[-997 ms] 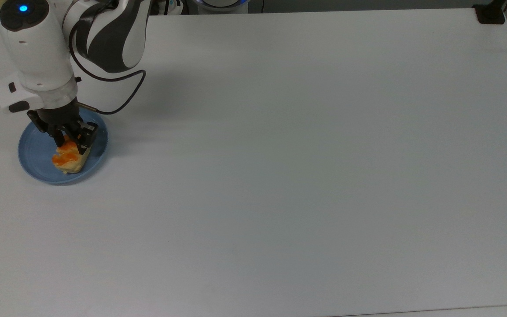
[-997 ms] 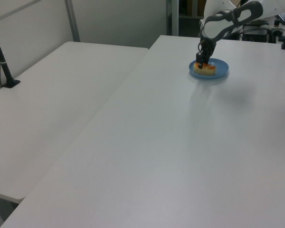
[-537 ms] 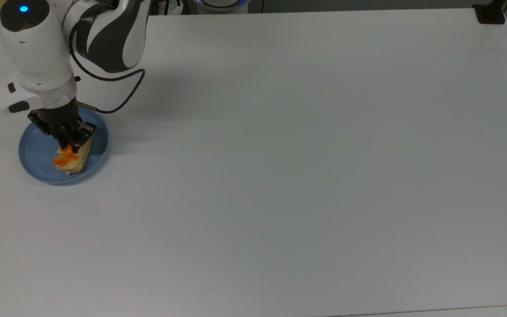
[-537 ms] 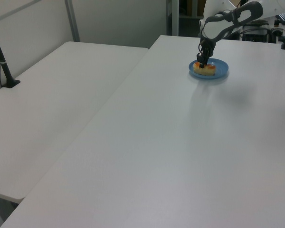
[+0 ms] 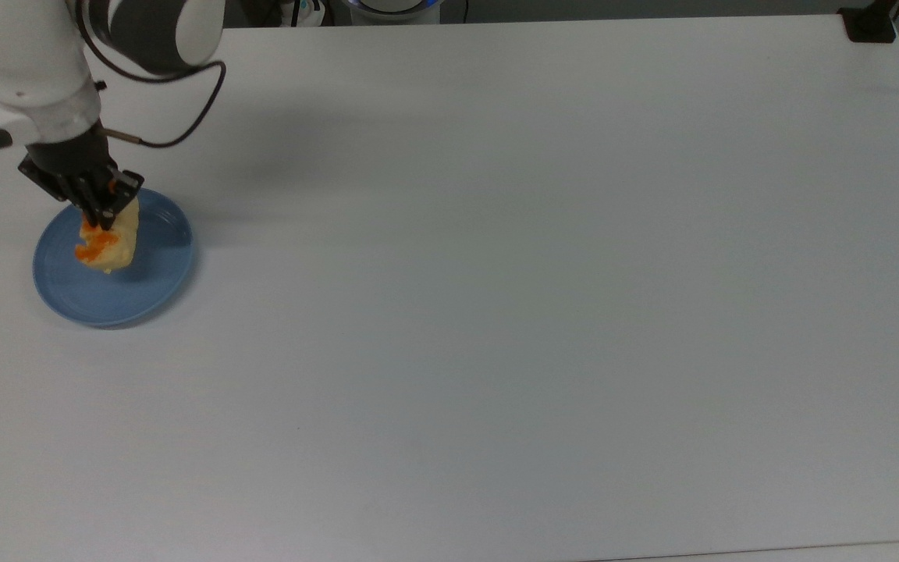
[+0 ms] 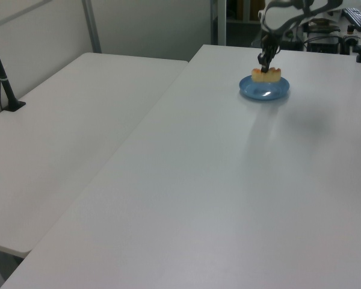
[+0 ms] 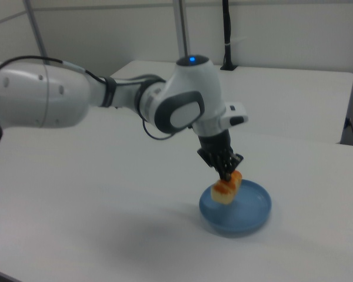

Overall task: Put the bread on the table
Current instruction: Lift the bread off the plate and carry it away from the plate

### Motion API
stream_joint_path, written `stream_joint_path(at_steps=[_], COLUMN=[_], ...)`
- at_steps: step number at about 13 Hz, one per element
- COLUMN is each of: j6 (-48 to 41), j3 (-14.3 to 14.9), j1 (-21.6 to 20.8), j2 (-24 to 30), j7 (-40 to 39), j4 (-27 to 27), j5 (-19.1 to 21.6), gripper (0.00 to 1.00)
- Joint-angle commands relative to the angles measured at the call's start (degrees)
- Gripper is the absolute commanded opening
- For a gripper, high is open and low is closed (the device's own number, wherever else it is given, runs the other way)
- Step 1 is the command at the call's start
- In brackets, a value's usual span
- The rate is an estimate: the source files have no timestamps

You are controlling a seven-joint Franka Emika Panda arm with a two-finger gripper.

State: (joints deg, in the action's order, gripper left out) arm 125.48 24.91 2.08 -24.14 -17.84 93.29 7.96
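Note:
The bread is a pale-yellow bun with orange patches, hanging clear above the blue plate. My gripper is shut on the bun's upper end. In the left view the bread hangs above the plate under the gripper. The right view has the gripper holding the bread over the plate. The white table spreads wide toward the top view's right.
A black post base stands on the table's far corner in the top view's upper right. A second white table lies on the left view's left, carrying a black post.
The gripper closed on the bread and lifted it off the plate, moving up and toward the top view's upper left. The plate stayed in place.

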Motion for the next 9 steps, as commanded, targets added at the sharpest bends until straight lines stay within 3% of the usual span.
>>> stream_joint_path(at_steps=[1,3,6,9], j6=[-5.7,-7.2,-6.7,-6.4], j3=[-0.5,-1.3,-6.4,-7.8], j1=[-3.8,-7.8,-10.4,-14.3], j2=[5.9,6.0,5.3,3.4], j7=[0.5,5.2,12.1,15.3], j4=[0.9,0.8,1.5,1.9], j5=[-0.3,-0.3,-1.6,-2.4], gripper=[0.1,0.1,0.1,0.1])
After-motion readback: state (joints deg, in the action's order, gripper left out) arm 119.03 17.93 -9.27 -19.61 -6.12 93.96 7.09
